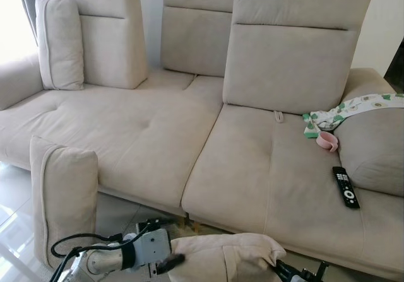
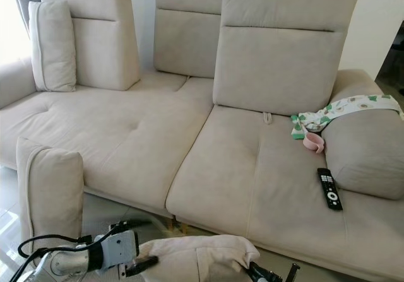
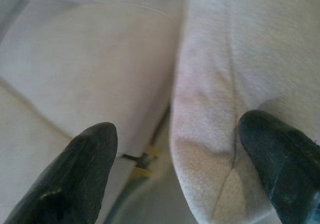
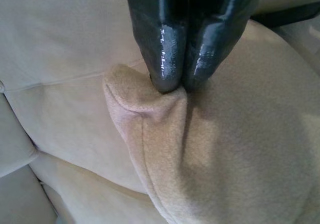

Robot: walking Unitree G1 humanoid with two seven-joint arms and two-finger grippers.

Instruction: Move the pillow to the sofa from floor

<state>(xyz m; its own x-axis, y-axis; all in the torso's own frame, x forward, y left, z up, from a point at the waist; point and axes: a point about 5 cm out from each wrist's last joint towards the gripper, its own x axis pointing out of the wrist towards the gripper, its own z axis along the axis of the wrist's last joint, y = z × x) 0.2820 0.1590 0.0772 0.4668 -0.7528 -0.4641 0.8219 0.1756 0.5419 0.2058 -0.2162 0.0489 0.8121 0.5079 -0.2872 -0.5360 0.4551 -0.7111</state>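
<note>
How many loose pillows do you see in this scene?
3: one pillow held by the right pincer below the sofa's front edge, one standing on the floor at the left, one upright on the sofa's far left. Others may be hidden.

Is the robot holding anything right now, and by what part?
Yes: the right end effector pinches the beige pillow by a corner; the left end effector is open beside its other end.

The left arm is a silver-grey block with a black band round the wrist and a loose black cable looping off behind it. Its left gripper ends in two matte black fingers with rounded, slightly scuffed tips. The right gripper has the same long black fingers, glossier, with fine ridged lines catching the light.
</note>
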